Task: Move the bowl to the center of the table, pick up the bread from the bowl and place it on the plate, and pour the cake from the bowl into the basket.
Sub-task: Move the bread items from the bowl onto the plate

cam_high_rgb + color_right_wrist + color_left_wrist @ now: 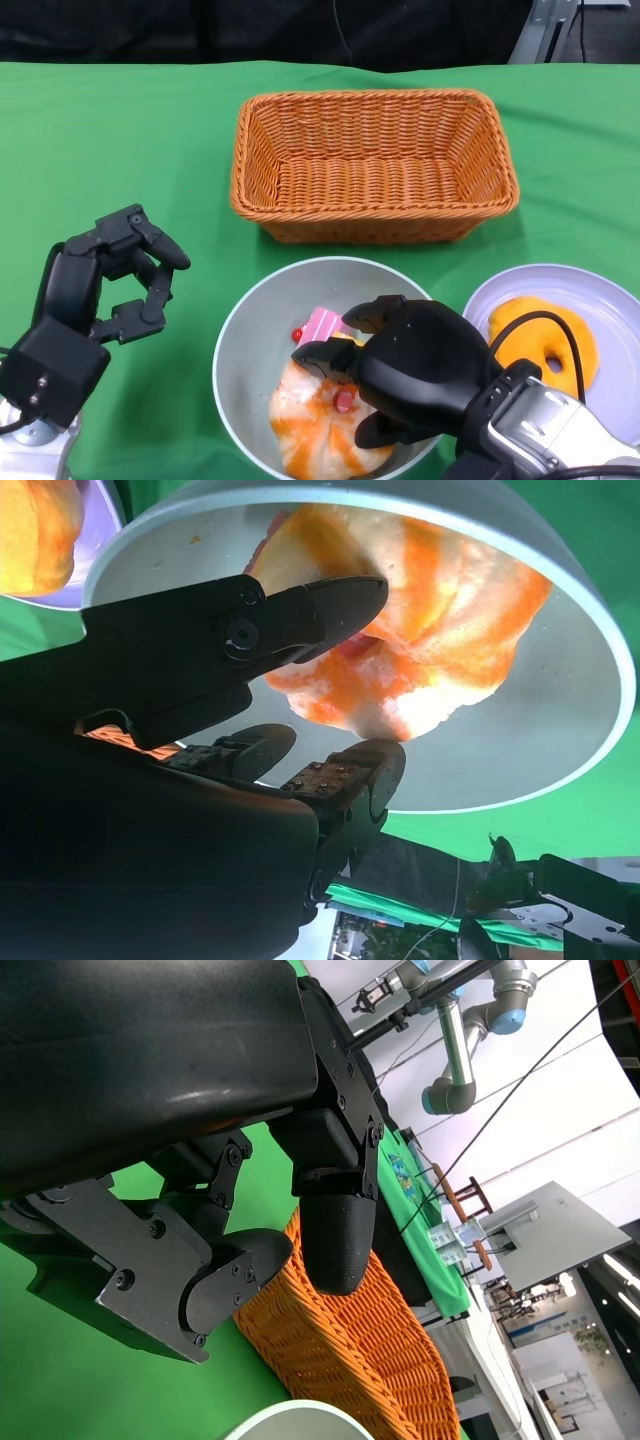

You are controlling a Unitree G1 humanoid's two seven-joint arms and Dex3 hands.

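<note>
The right hand reaches into the grey bowl from about five o'clock, its black fingers spread over an orange-and-white bread that lies in the bowl's near half. In the right wrist view one finger lies across the bread and another fingertip sits at its edge, with the bread between them; whether they actually clamp it or only touch it I cannot tell. A small pink cake with a red berry beside it rests just past the fingers, toward twelve o'clock inside the bowl.

At three o'clock from the bowl, just beside it, stands a pale plate carrying an orange ring-shaped pastry; a black cable from the right arm loops over it. At twelve o'clock from the bowl, near but apart, sits a rectangular woven wicker basket.

The left hand hangs at nine o'clock from the bowl, well apart, over the green tablecloth. Its fingers are curled inward with a gap between them and hold nothing. The left wrist view shows the basket's side beyond those fingers, and the bowl's rim.
</note>
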